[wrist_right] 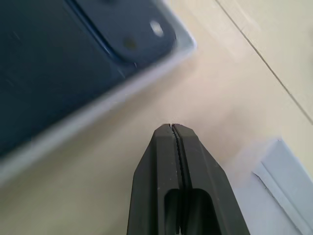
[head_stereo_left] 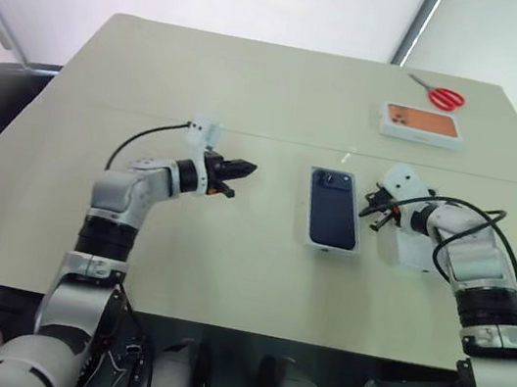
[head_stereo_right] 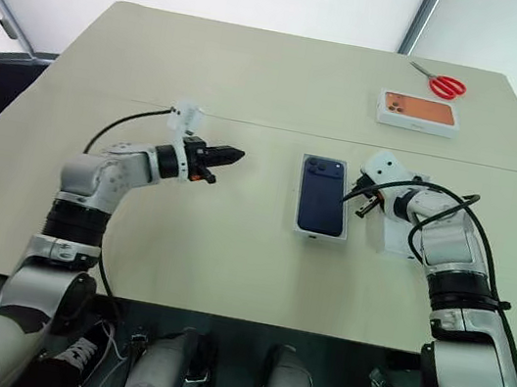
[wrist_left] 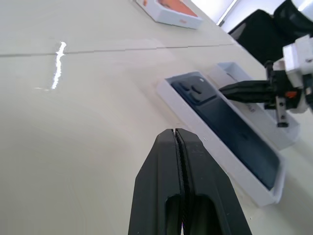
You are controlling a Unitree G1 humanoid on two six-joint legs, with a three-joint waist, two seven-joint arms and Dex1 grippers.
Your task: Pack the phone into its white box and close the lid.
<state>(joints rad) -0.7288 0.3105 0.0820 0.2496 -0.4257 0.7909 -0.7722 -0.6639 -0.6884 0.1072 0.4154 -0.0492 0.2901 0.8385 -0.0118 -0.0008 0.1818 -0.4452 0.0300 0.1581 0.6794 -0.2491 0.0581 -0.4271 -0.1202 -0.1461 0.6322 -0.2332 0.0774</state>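
Observation:
The dark navy phone (head_stereo_left: 333, 208) lies camera side up inside the white box (head_stereo_left: 330, 249) at the table's middle; the box rim frames it all round. The lid (head_stereo_right: 398, 239) lies just right of the box, its plain white inside up, partly under my right arm. My right gripper (head_stereo_left: 373, 205) is shut and empty, its tip hovering close to the box's right edge near the phone's camera corner; the left wrist view also shows this gripper (wrist_left: 222, 89). My left gripper (head_stereo_left: 243, 167) is shut and empty, held above the table well left of the box, pointing toward it.
A second white box with an orange phone picture (head_stereo_left: 422, 124) lies at the far right, with red-handled scissors (head_stereo_left: 439, 95) behind it. The tabletop (head_stereo_left: 226, 268) is bare around my left arm and in front of the box.

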